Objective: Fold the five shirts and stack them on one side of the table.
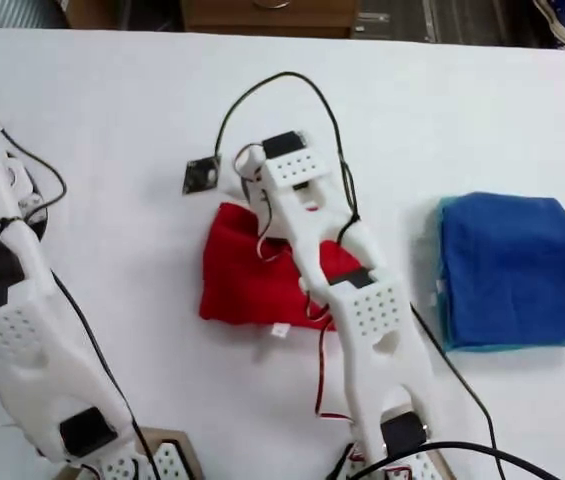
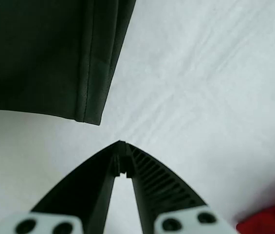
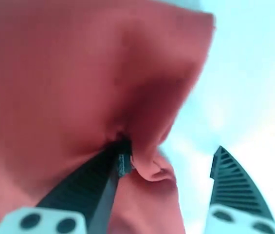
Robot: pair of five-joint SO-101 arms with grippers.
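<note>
A red shirt [image 1: 247, 275] lies folded at the table's middle, under my right arm [image 1: 362, 300]. My right gripper [image 3: 171, 158] is open at the red shirt [image 3: 69, 73]: one finger [image 3: 113, 168] digs into a crease of the cloth, the other stands free over the white table. A folded blue shirt [image 1: 510, 265] rests on a teal one [image 1: 444, 285] at the right side. My left gripper [image 2: 121, 148] is shut and holds nothing, just above the table next to a dark shirt [image 2: 45, 53]. A corner of the red shirt [image 2: 268, 222] shows beyond it.
The white tablecloth [image 1: 112, 90] is bare along the far side and between the red shirt and the blue stack. Black cables [image 1: 262, 85] loop above the red shirt. My left arm [image 1: 12, 320] takes up the left edge.
</note>
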